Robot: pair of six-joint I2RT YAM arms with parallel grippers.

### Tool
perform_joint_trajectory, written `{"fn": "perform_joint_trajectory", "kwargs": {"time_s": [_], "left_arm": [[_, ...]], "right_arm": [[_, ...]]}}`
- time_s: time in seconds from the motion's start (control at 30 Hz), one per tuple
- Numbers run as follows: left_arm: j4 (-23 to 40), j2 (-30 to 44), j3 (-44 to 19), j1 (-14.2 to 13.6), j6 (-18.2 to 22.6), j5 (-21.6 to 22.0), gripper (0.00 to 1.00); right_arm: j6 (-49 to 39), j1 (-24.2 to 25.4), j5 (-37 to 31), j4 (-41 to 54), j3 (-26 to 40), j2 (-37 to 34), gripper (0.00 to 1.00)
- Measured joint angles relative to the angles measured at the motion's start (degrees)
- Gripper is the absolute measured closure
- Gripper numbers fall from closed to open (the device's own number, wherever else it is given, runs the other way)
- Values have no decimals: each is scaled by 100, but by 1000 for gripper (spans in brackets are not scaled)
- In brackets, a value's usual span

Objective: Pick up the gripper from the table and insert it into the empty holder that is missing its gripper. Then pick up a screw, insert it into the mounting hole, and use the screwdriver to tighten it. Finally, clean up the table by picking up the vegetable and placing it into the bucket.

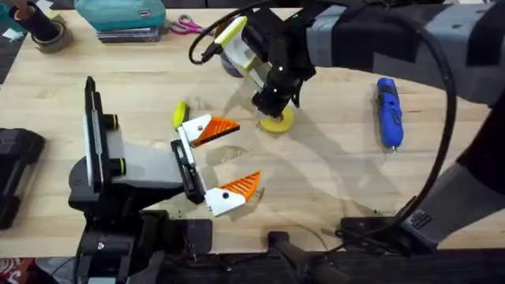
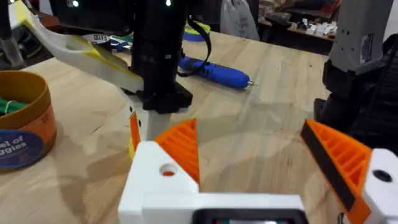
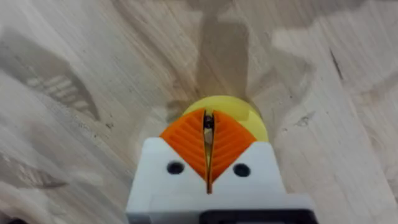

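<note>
Right arm: reached from the lower right across the middle of the table, wrist turned downward, its dark body standing over the yellow disc [image 1: 276, 123].
Right gripper [image 3: 208, 132]: the two orange pads [image 3: 186, 146] were pressed together with a small dark object pinched at the seam — what it was could not be made out. The tips stood right over the yellow disc [image 3: 252, 118]; touching or just above, I could not tell.
Left arm: lay low along the table from the lower left, forearm pointing toward the centre.
Left gripper [image 1: 229, 158]: spread wide, nothing between its fingers; both white mounts carried orange ribbed tips [image 2: 183, 146], with bare wood between them.
Screwdriver [image 1: 389, 112]: lay flat on the table well to the right, apart from both grippers, thin bit toward the near edge; the left wrist view showed it beyond the right arm [image 2: 214, 70].
Bucket [image 2: 25, 118]: upright on the table — orange-brown wall, something green inside — beside the right arm's column.
Table [image 1: 331, 181]: pale wood.
</note>
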State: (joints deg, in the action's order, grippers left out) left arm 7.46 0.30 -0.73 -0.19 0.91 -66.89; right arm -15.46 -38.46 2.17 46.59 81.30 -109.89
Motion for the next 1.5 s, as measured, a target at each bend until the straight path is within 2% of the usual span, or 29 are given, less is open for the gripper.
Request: {"fn": "perform_joint_trajectory", "kwargs": {"time_s": [0.17,0.4,0.73,0.97,1.13,1.23,1.3,1.5], "left_arm": [[0,0,0,0,2,0,15],[0,0,0,0,2,0,15],[0,1,0,0,-1,0,15],[0,0,0,0,2,0,16],[0,0,0,0,2,0,15],[0,0,0,0,-1,0,15],[0,0,0,0,2,0,15],[0,0,0,0,-1,0,15]], "right_arm": [[0,0,0,218,308,0,995],[2,2,0,905,1122,115,995],[22,52,0,1791,2331,796,995],[46,-13,0,2173,2673,1300,995],[46,-329,0,2266,2681,1608,995],[46,-630,0,2272,2696,1713,995],[46,-1059,2,2294,2699,1725,995],[44,-1596,2,2287,2701,1722,995]]}}
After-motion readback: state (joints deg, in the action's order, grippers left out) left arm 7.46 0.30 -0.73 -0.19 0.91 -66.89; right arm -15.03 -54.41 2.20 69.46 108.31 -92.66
